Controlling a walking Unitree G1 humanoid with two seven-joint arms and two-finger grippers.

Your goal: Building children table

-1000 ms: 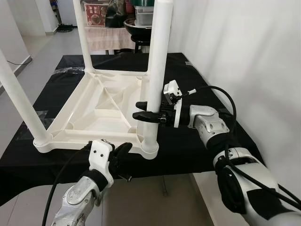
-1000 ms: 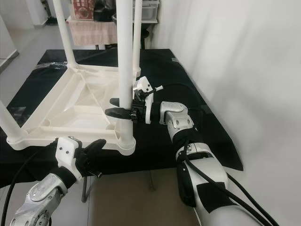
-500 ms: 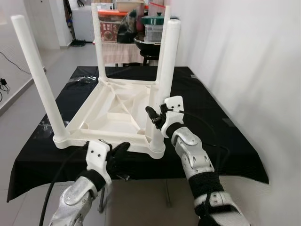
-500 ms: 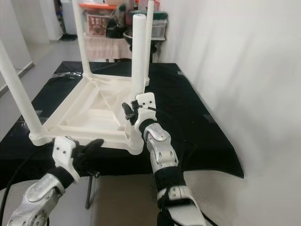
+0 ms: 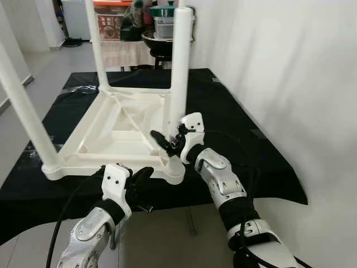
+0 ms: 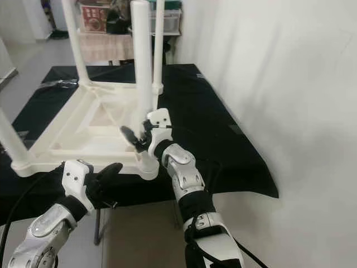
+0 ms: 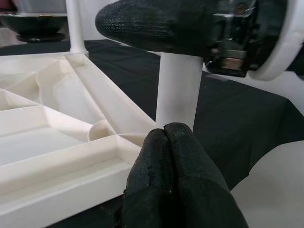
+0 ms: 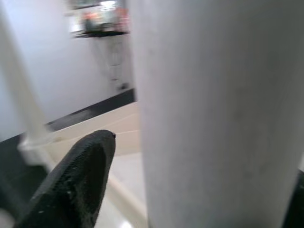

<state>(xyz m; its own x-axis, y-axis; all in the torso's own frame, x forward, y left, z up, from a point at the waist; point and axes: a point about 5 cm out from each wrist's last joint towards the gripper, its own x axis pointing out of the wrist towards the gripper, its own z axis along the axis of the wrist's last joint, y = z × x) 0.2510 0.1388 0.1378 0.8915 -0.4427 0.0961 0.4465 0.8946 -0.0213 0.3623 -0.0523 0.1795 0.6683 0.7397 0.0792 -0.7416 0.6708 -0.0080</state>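
Observation:
A white plastic children's table (image 5: 111, 131) lies upside down on a black-covered table (image 5: 234, 139), with its legs pointing up. My right gripper (image 5: 170, 142) is at the lower part of the near right leg (image 5: 179, 67). One black finger (image 8: 76, 180) shows a small gap beside the leg (image 8: 213, 118), and the other sits past the leg's far side, so the gripper stands open around it. My left gripper (image 5: 142, 176) hovers just below the tabletop's near edge, with its fingers (image 7: 175, 180) pressed together and nothing between them.
A white wall (image 5: 290, 72) runs close along the right. Behind the black table stands another table (image 5: 134, 50) with a dark pot, boxes and containers. Grey floor (image 5: 50, 61) lies at the left. A black cable (image 5: 67, 215) trails from my left arm.
The view shifted as my head moved. My right gripper turned, staying at the lower part of the near right leg. The left gripper stayed put.

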